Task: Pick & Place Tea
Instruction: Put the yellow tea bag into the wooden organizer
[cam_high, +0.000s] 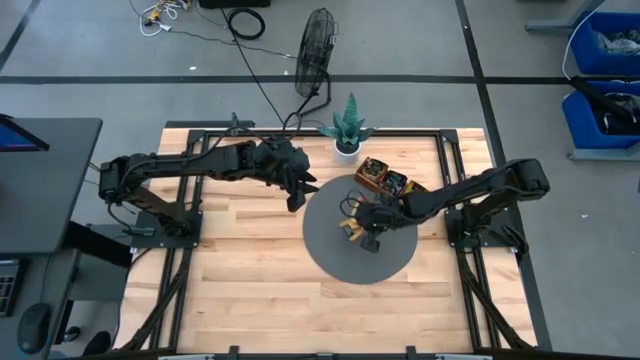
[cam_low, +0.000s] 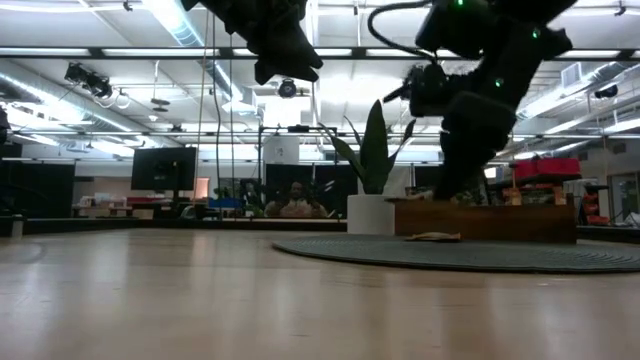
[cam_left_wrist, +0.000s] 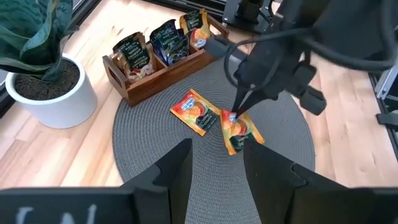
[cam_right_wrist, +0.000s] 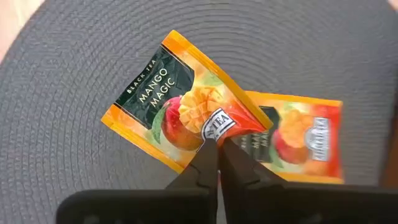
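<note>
Pale planked wood makes up your desk (cam_high: 250, 260), and on it lies a round dark grey woven mat (cam_left_wrist: 155, 134) with fine concentric ribs. Two flat, glossy orange-yellow foil tea sachets with red and dark green print lie on that mat: one mango sachet (cam_right_wrist: 177, 102) sits just ahead of the right pincer (cam_right_wrist: 217, 146), and its corner overlaps the second orange sachet (cam_right_wrist: 298, 140) beside it. Your right pincer's thin dark fingers are pressed together, nipping the red-printed edge where the two sachets meet; you cannot tell from these views which of the two they actually hold. That right arm reaches in from the desk's right side and bends steeply down over the mat. Near the mat's far rim stands a long brown wooden compartment tray (cam_left_wrist: 158, 78) with more sachets upright inside. Your left pincer (cam_left_wrist: 214, 168) hangs above the mat's left edge, fingers apart, on an arm stretched level across the desk.
</note>
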